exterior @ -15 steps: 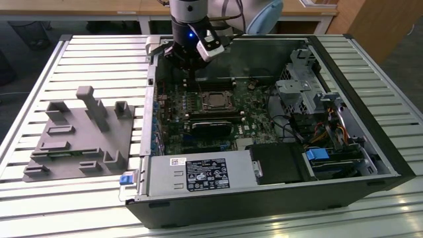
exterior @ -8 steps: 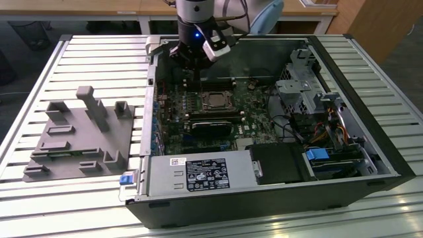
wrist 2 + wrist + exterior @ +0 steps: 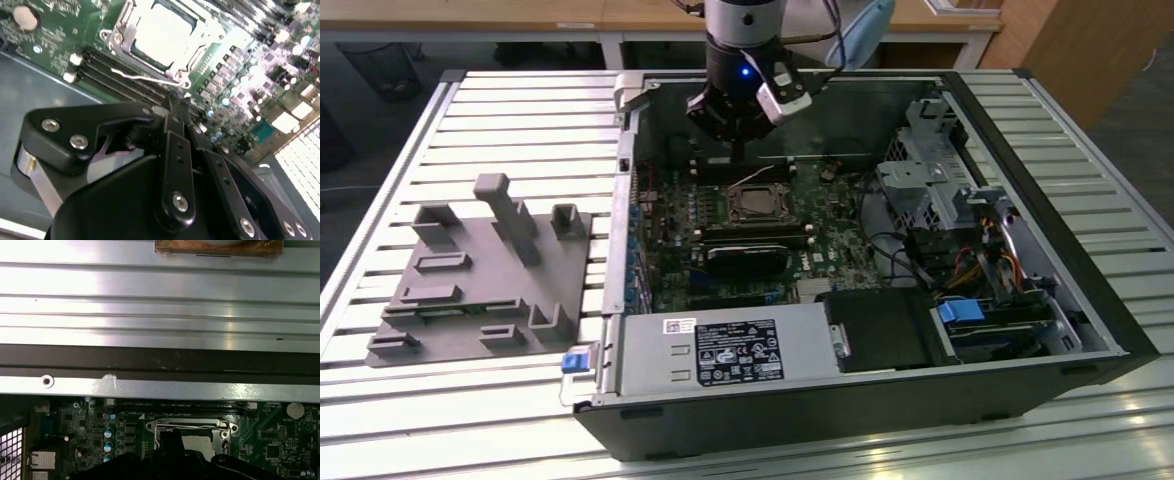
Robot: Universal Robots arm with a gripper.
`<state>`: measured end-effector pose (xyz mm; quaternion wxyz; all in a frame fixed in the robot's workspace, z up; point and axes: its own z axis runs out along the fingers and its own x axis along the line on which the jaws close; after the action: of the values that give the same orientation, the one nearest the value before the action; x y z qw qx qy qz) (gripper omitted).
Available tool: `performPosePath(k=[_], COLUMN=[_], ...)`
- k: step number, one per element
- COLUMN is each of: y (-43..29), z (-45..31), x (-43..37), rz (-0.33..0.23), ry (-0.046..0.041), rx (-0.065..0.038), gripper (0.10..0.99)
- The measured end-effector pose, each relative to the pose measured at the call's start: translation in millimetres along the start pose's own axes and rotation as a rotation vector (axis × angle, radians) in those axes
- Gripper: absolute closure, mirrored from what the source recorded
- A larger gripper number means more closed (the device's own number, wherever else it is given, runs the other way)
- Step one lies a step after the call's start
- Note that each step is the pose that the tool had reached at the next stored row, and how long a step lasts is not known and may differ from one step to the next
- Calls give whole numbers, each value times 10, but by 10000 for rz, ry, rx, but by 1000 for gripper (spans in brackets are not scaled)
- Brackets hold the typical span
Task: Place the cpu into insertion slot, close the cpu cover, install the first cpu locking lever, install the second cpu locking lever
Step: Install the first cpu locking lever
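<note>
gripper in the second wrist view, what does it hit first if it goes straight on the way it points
Probably the thin wire locking lever lying along the cpu cover edge, just ahead of the gripper. Depth is unclear, so it might meet the memory slots beside it instead.

A robot arm reaches straight down from above. Its black gripper points downward, the two slim fingers pressed together with no gap.
</note>
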<state>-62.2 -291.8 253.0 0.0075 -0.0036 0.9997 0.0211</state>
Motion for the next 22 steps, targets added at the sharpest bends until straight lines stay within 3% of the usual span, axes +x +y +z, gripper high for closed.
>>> performPosePath(k=[2, 4, 5, 6, 11, 16, 22], y=[-4, -11, -15, -18, -23, -24, -9], z=[2, 6, 10, 19, 73, 137, 184], x=[2, 7, 8, 7, -17, -120, -186], rz=[-2, -5, -10, -21, -89, -197, -199], ry=[0, -3, -3, -6, 3, 11, 10], rx=[-78, -413, -525, -556, -540, -523, -524], gripper=[980, 980, 980, 980, 980, 980, 980])
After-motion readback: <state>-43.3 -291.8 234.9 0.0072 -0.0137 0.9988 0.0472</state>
